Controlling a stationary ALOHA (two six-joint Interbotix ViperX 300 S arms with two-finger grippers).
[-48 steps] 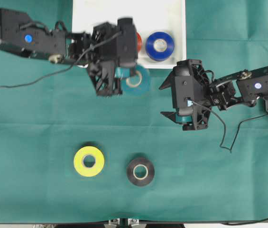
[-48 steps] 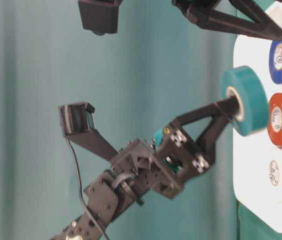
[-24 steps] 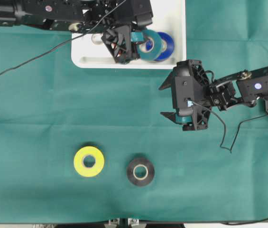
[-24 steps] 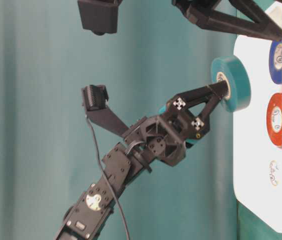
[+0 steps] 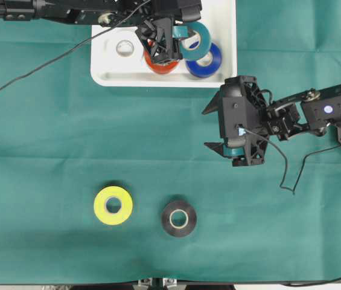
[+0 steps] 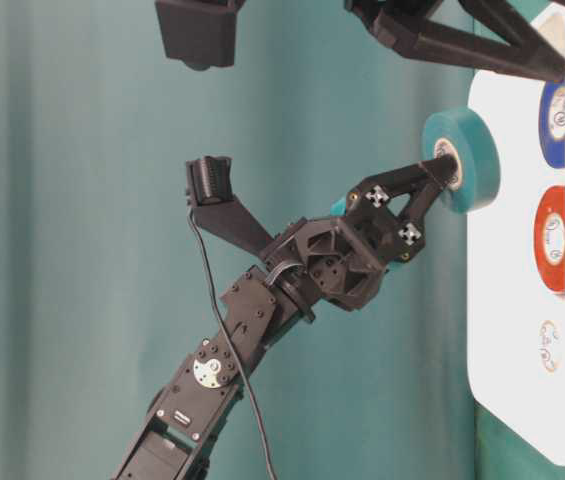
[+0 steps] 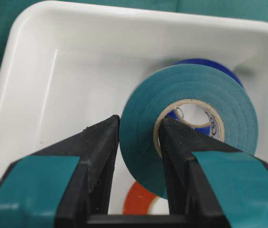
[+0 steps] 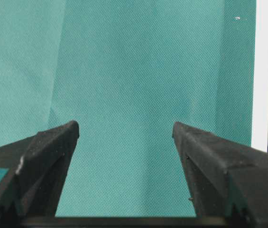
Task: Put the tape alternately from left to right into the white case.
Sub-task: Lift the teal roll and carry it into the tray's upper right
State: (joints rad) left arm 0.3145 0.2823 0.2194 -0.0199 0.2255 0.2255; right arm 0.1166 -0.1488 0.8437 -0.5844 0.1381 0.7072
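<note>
Teal roll (image 7: 186, 123), blue roll (image 5: 205, 60), red-orange roll (image 5: 158, 63), white case (image 5: 113, 71), green cloth (image 5: 67, 151).

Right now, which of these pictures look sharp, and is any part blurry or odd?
Overhead view: even light, sharp. Left wrist view: teal roll crisp, the near fingers soft. Right wrist view: cloth weave sharp. Table-level view is turned sideways, the white case standing upright.
</note>
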